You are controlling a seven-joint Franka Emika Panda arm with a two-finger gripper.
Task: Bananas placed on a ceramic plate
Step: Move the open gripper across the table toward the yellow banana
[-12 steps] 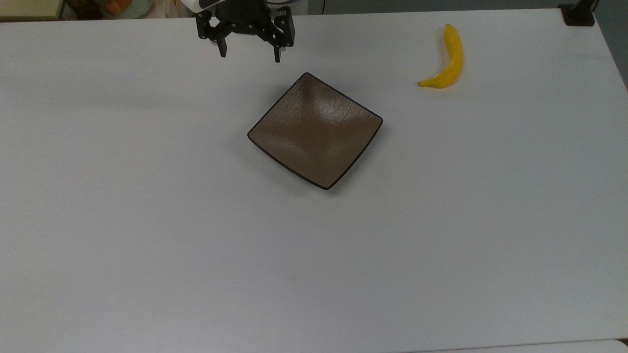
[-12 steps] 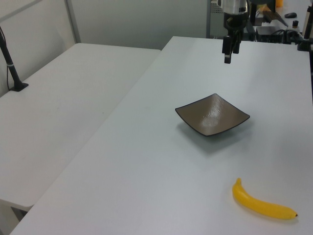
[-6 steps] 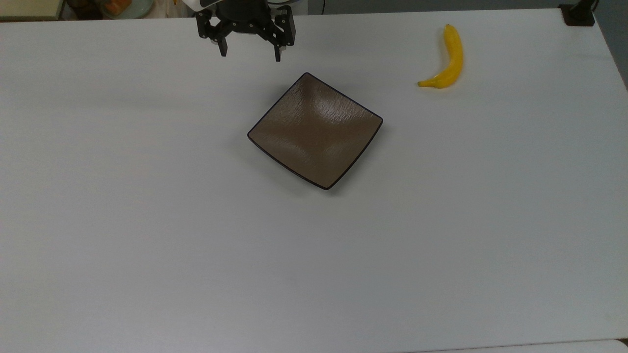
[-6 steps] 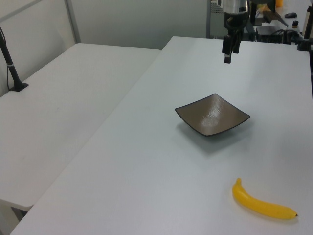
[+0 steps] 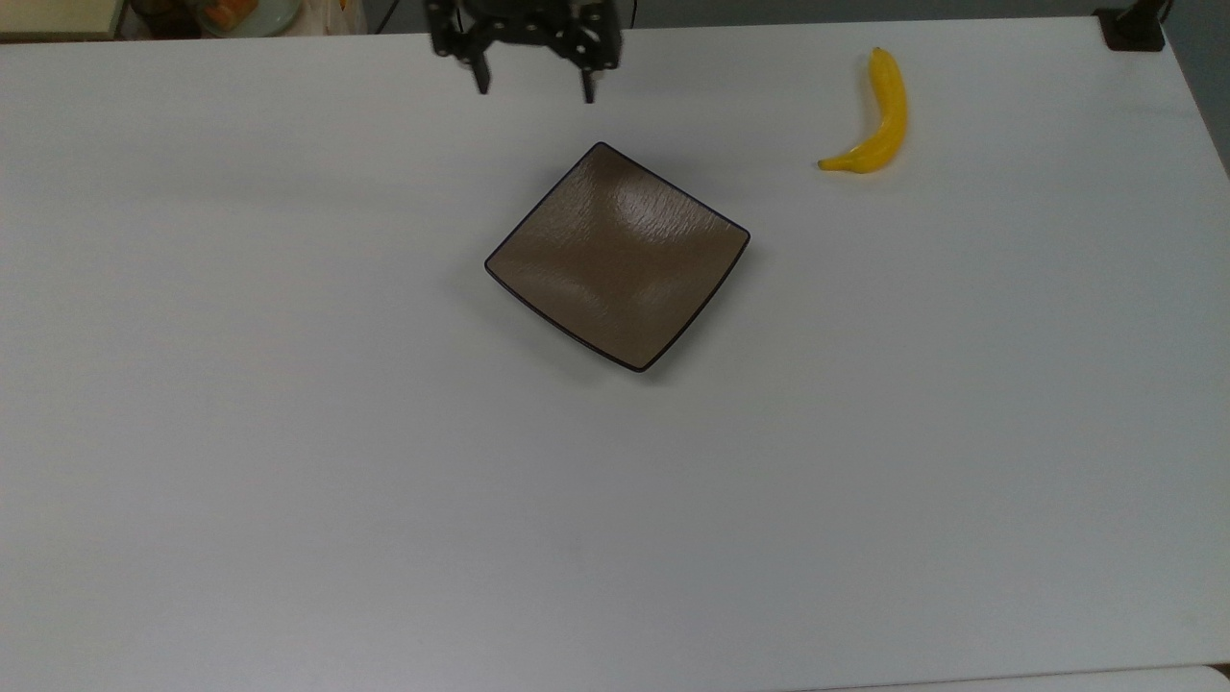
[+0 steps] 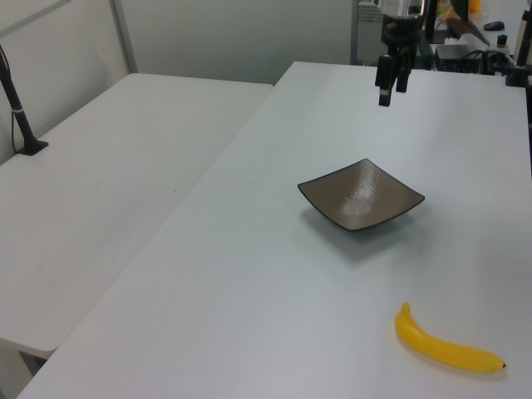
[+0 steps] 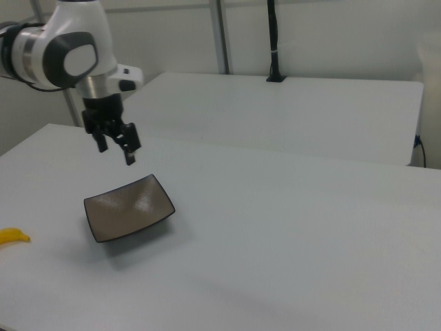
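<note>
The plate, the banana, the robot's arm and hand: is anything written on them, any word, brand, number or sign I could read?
No readable text in any view.
Plate: plain brown rippled glaze with a dark rim, no mark.
Banana: plain yellow, no sticker.
Hand: black, open, no lettering to make out.
Arm: white and grey shell, no logo to make out.
Table: bare white, no label.

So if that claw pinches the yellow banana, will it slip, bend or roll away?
The banana looks smooth and glossy, so it may slip between narrow fingers. It holds a firm curve lying on the table, so it probably stays stiff. Its bend should stop it rolling, though a nudge might spin it. The open gripper hangs empty, well away from it.
</note>
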